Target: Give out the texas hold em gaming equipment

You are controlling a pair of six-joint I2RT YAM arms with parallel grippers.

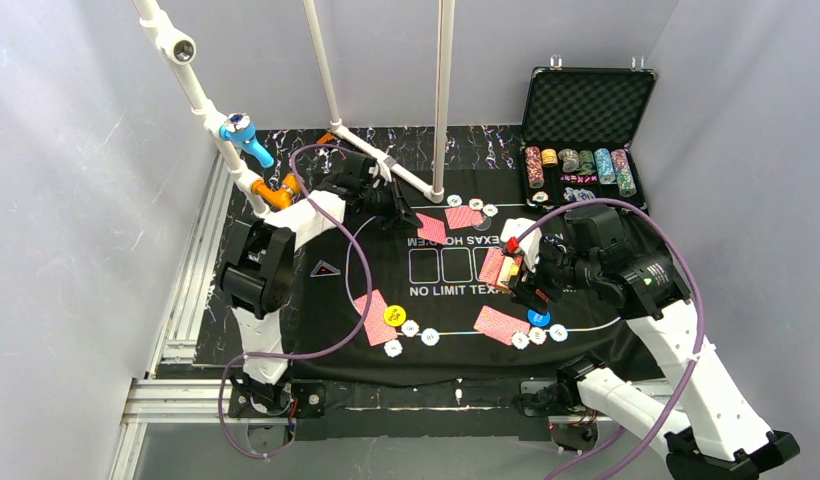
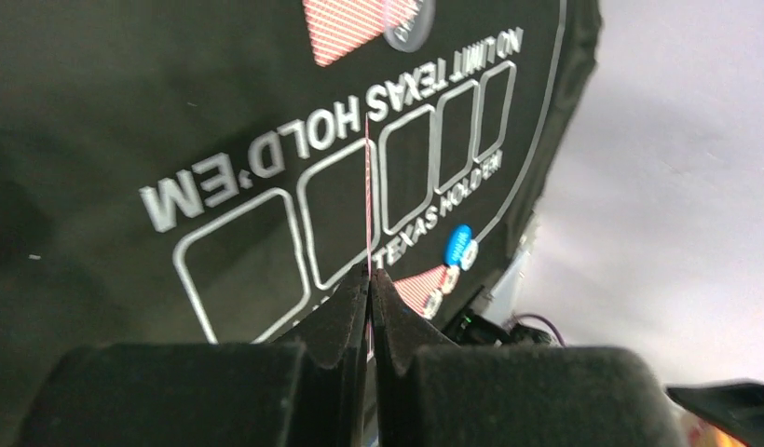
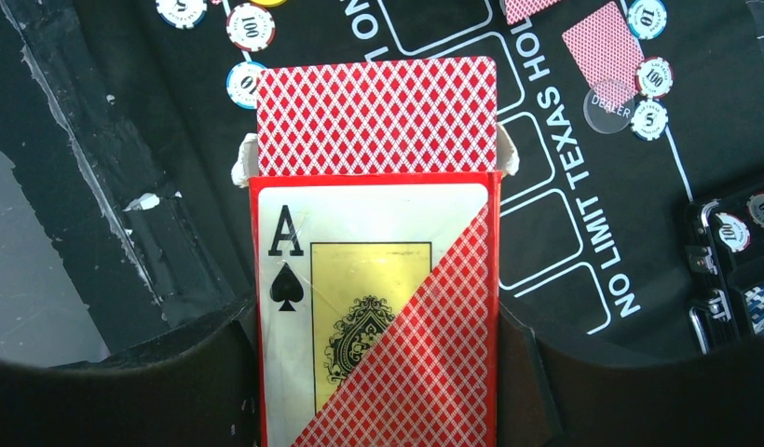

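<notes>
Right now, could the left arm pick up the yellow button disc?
Probably not yet: the left gripper is shut on a playing card held edge-on. The yellow button disc lies uncovered, so the way looks free once that card is released.

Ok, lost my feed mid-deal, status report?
Left gripper shut on a card, edge-on over the mat. Right gripper holding the card box, cards poking out. Nothing in the way.
</notes>
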